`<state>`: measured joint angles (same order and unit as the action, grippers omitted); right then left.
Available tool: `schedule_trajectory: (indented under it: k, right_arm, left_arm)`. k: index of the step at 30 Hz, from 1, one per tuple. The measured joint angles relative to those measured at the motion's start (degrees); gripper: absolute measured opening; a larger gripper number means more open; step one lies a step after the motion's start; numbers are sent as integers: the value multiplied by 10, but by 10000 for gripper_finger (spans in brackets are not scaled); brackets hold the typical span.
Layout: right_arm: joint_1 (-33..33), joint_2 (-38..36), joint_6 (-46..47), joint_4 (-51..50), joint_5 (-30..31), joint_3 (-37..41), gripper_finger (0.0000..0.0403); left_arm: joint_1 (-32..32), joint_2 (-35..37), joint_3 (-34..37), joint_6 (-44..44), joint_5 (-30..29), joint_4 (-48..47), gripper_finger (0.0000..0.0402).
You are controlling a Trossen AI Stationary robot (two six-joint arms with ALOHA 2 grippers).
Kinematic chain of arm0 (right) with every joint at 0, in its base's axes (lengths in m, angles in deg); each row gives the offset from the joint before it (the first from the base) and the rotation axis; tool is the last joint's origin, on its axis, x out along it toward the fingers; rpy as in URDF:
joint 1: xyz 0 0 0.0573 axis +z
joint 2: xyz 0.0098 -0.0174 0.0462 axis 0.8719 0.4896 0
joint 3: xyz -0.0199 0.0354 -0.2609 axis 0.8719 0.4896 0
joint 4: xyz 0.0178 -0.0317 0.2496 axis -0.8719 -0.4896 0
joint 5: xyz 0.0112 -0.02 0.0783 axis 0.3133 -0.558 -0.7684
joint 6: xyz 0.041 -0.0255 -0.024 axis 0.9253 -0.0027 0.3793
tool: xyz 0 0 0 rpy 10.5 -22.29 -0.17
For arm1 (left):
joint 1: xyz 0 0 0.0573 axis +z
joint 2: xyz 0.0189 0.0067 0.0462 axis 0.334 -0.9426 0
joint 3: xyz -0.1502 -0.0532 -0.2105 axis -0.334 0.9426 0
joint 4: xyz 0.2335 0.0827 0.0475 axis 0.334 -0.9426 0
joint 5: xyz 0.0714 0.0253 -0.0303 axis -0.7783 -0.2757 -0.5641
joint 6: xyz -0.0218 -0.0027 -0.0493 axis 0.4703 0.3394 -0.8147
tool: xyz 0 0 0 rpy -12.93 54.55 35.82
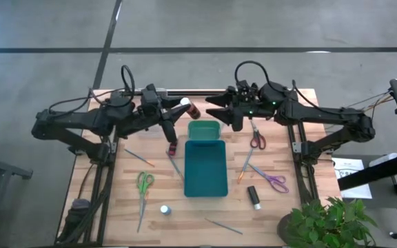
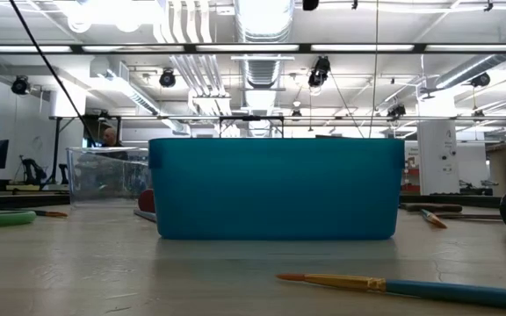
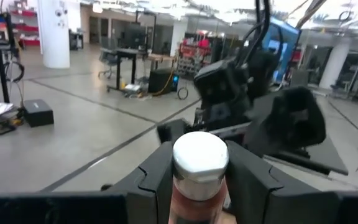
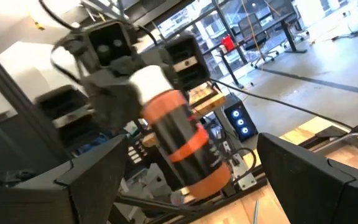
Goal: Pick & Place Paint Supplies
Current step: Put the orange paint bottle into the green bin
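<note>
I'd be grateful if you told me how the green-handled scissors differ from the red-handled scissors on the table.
The green-handled scissors lie left of the teal tray; the red-handled scissors lie right of it. The green pair lies nearer the table's front edge, the red pair just beneath the right tool. Both lie flat, handles towards the arms.

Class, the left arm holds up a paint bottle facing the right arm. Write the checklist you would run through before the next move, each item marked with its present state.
1. Left pincer shut on the white-capped bottle: ok.
2. Bottle lifted off the table: ok.
3. Right pincer open, ready to receive: ok.
4. Bottle between the right fingers: not ok, it sits ahead of them.
5. Teal tray has bare floor: ok.
</note>
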<state>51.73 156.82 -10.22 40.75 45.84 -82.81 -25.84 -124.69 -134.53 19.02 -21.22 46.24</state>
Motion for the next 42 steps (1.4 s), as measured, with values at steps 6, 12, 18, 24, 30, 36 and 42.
schedule_trajectory:
  k: [6,12,18,24,30,36,42]
  right_arm:
    - [4,-28,3,-8,-4,0,353]
    - [4,-73,1,-34,0,0,353]
    - [5,-108,0,-39,3,0,353]
    - [9,-121,16,-52,4,2,353]
    - [13,-118,34,-51,4,3,353]
    - [12,-118,41,-53,4,3,353]
    - [12,-119,45,-54,4,3,353]
  left_arm:
    - [-1,1,4,-44,1,-122,118]
    - [-1,-15,64,-67,3,-96,118]
    - [10,-24,182,-91,-23,40,118]
    - [30,-36,301,-109,-30,181,118]
    - [55,-72,331,-88,-22,213,118]
    - [82,-140,317,-51,-9,220,118]
    - [114,-204,312,-47,-8,274,118]
